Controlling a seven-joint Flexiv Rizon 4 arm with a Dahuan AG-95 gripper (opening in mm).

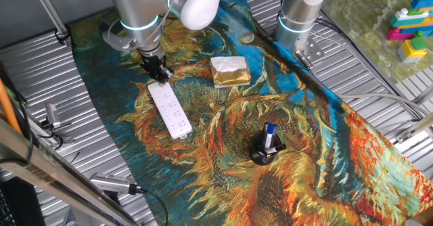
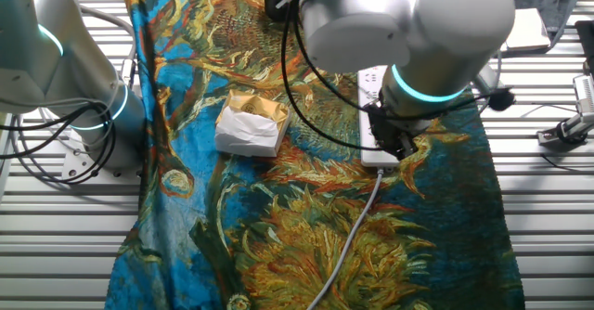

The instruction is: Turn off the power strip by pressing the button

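Fingers (image 1: 160, 75) over power strip (image 1: 170, 110) end.

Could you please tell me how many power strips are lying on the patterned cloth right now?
1. The power strip lies left of the gold block, with the gripper at its far end. The arm covers most of the strip in the other fixed view, though no second one shows.
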